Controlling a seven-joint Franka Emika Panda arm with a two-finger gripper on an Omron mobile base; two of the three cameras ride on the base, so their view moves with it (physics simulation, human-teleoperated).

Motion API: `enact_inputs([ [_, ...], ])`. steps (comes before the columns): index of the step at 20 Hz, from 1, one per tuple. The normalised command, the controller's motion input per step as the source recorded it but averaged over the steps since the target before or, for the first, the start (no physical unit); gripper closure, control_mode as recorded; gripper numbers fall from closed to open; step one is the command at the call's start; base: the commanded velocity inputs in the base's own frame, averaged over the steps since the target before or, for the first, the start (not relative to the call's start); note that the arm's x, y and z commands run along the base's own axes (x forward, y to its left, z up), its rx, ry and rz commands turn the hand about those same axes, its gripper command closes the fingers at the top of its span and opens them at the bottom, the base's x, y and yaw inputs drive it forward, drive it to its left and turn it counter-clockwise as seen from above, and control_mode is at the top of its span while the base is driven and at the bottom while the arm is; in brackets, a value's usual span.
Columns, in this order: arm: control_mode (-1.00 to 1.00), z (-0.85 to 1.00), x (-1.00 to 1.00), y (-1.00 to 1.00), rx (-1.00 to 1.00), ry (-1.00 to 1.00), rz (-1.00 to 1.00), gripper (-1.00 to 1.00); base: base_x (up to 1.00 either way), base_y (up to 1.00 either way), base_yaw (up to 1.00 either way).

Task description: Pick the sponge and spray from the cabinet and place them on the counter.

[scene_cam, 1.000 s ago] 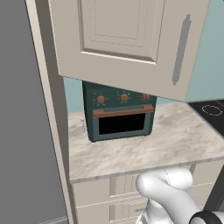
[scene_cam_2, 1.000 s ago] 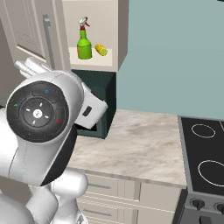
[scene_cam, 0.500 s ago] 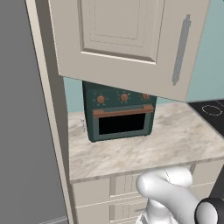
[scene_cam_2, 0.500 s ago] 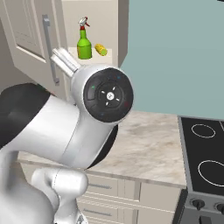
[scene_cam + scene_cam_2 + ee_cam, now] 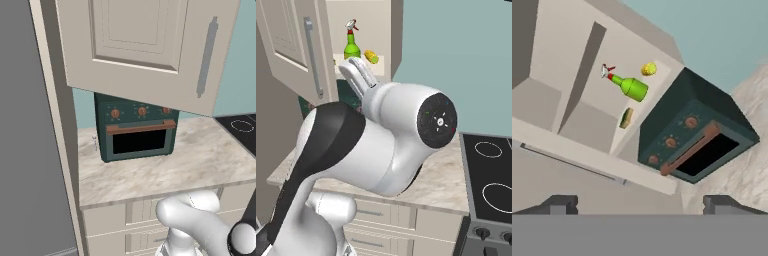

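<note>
Only the oven is sitting on the counter (image 5: 165,170): spray (image 5: 351,44) and sponge (image 5: 627,118) are resting in the open cabinet (image 5: 381,30), gripper (image 5: 358,76) spread empty near them.

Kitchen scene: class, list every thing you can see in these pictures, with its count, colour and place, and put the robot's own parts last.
spray: one, green with red top, standing on the cabinet shelf
sponge: one, green and yellow, on the shelf edge
yellow thing: one, on the shelf beside the spray
cabinet: one, beige, door open, above the oven
oven: one, dark green, on the counter
counter: one, marbled beige
cooktop: one, black, right of the counter
gripper: one, white, open, below the shelf
</note>
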Motion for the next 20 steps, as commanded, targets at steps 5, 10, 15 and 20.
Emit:
enact_inputs([
  [5,-1.00,-0.35,0.24,0.00,0.24,0.00,0.15,-1.00,0.00,0.00,0.00],
  [10,-1.00,-0.03,0.37,0.00,0.20,0.00,0.18,-1.00,0.00,0.00,0.00],
  [15,-1.00,0.02,0.38,0.00,0.12,0.00,0.15,-1.00,0.00,0.00,0.00],
  [20,-1.00,0.04,0.48,0.02,0.02,0.03,0.15,-1.00,0.00,0.00,0.00],
])
